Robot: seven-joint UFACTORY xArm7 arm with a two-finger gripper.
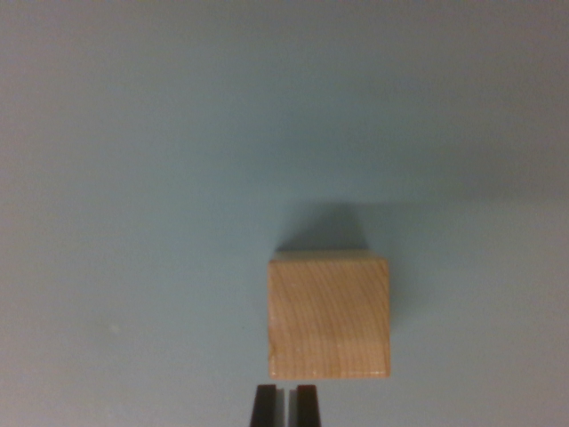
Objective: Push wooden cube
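Note:
A light wooden cube [330, 316] with visible grain sits on a plain blue-grey surface, a little right of centre in the lower half of the wrist view. My gripper [285, 405] shows at the bottom edge as two dark fingertips pressed close together, shut with nothing between them. The tips stand just below the cube's near face, toward its left side, with a thin gap or light contact that I cannot tell apart.
The blue-grey tabletop [133, 178] fills the rest of the view. A soft shadow [329, 227] lies just beyond the cube's far edge.

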